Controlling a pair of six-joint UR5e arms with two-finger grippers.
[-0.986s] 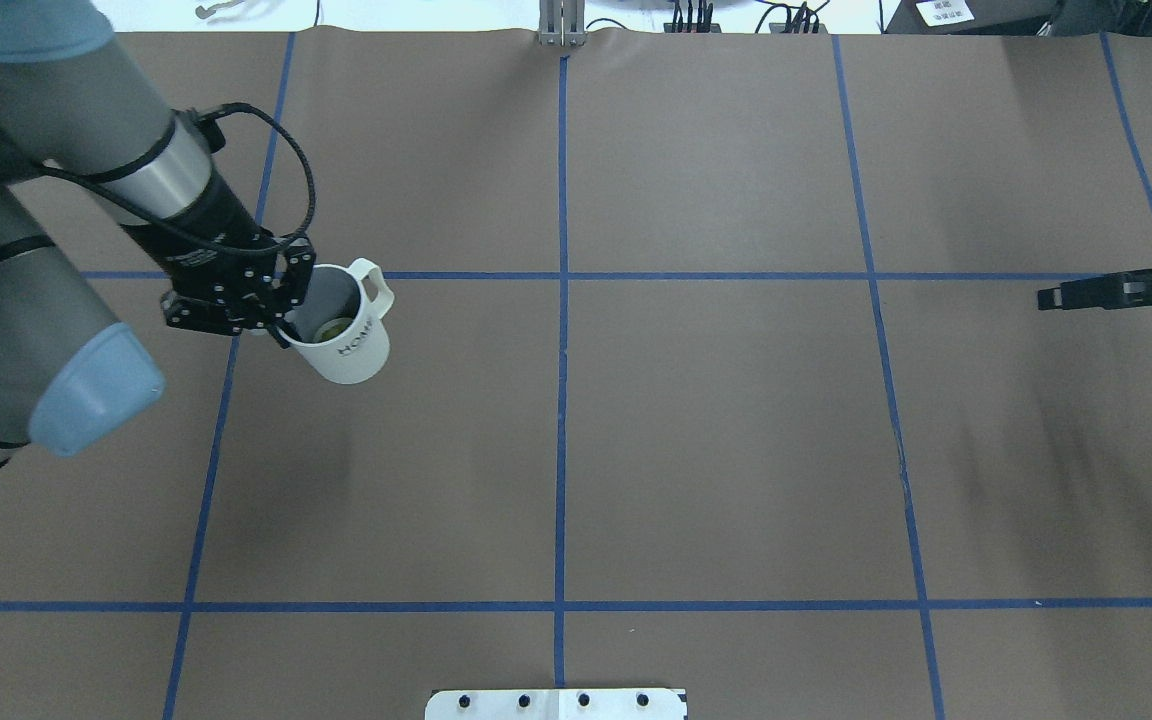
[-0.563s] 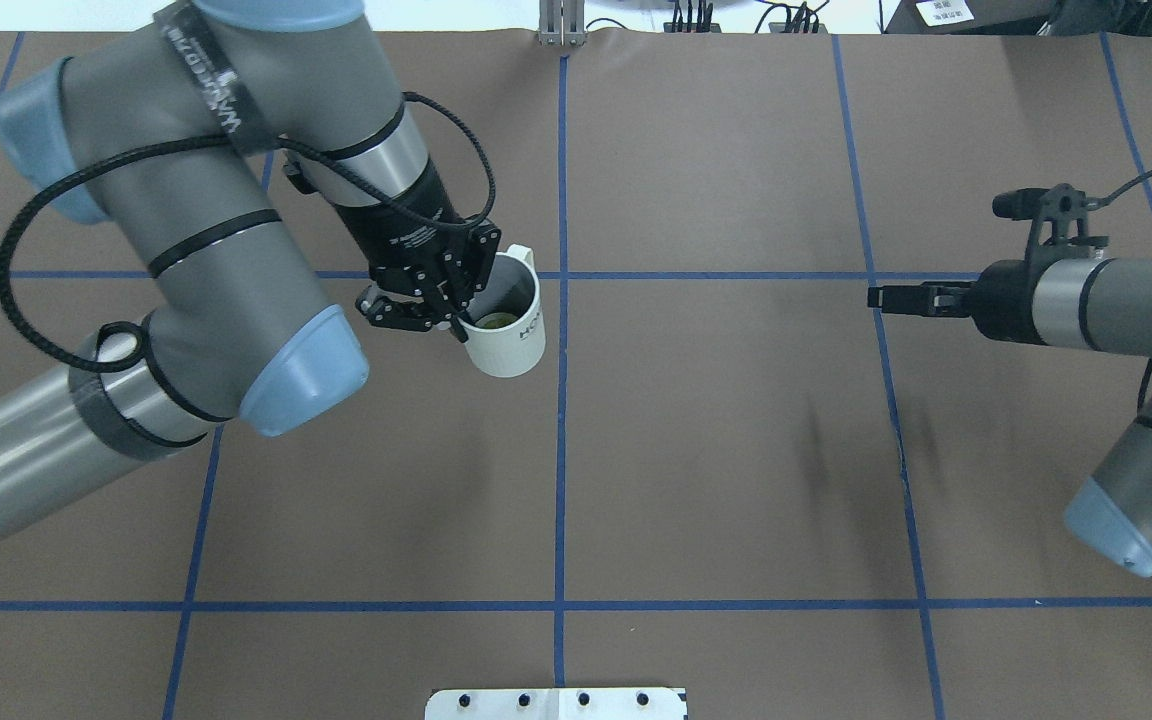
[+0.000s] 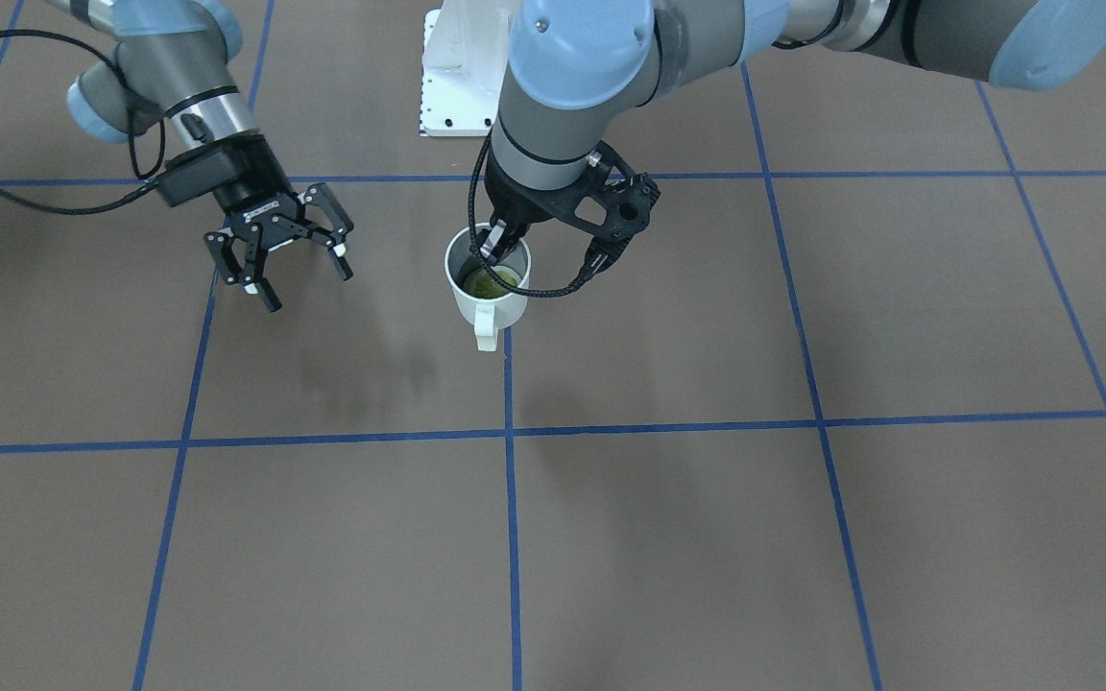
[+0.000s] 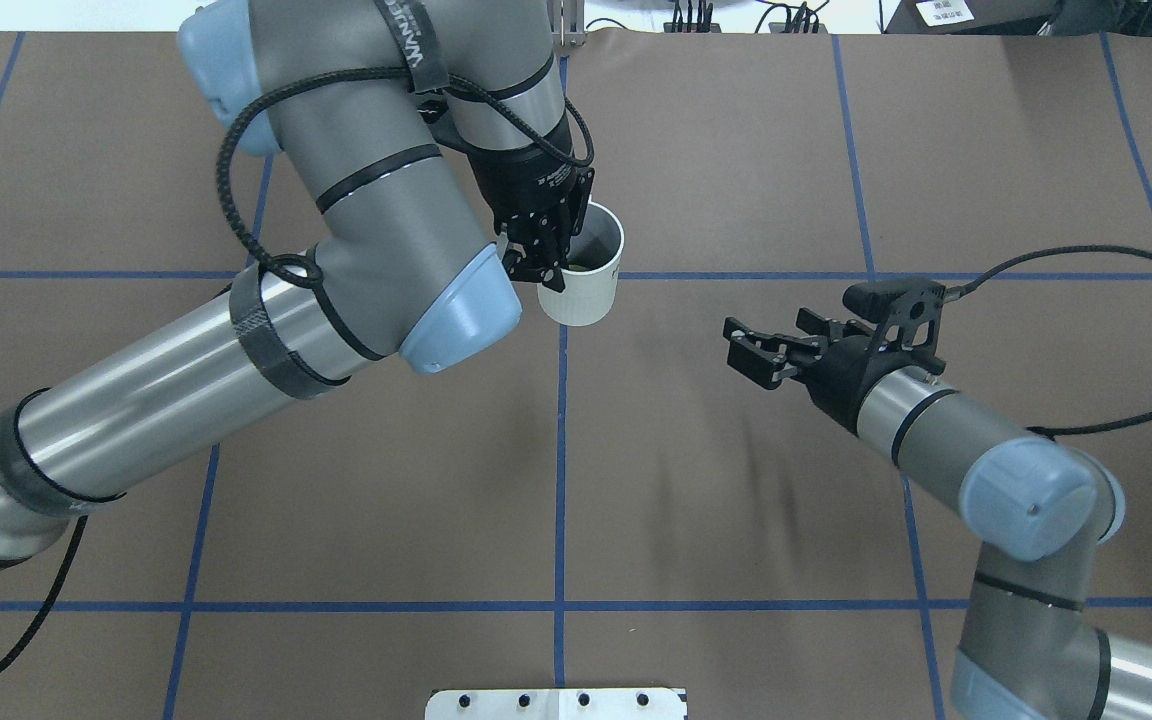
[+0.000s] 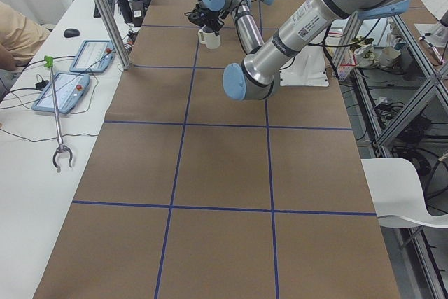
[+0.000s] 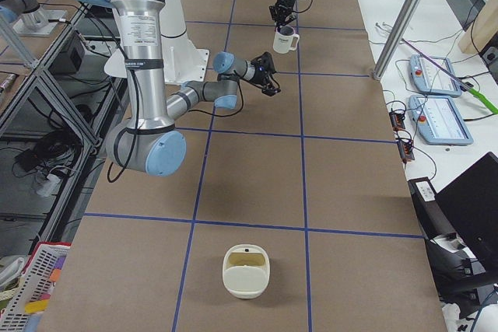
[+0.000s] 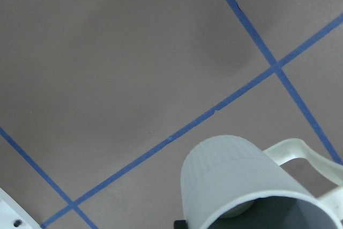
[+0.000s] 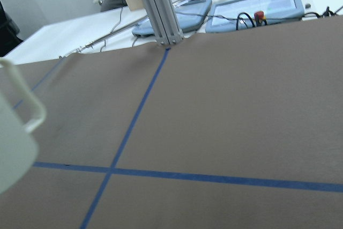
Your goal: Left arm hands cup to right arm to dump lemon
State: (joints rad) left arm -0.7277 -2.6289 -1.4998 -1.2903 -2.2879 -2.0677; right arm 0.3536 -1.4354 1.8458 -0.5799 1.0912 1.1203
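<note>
The off-white cup (image 4: pixel 588 288) hangs upright above the table near the centre blue line, its handle pointing away from the robot (image 3: pixel 486 331). My left gripper (image 4: pixel 548 256) is shut on the cup's rim, one finger inside. The yellow-green lemon (image 3: pixel 489 281) lies in the bottom of the cup. My right gripper (image 4: pixel 744 348) is open and empty, well to the right of the cup and pointing toward it; it shows with spread fingers in the front view (image 3: pixel 308 288). The left wrist view shows the cup's wall (image 7: pixel 230 175); the right wrist view has it at the left edge (image 8: pixel 13 132).
A white base plate (image 4: pixel 556 703) sits at the table's near edge. A cream-coloured container (image 6: pixel 247 271) stands on the table far over on the robot's right. An aluminium post (image 6: pixel 408 17) and teach pendants (image 6: pixel 440 118) stand along the far side.
My left arm has carried the cup rightward to the centre line. My right arm has swung in from the right edge, turned toward the cup, and its fingers now show spread.
</note>
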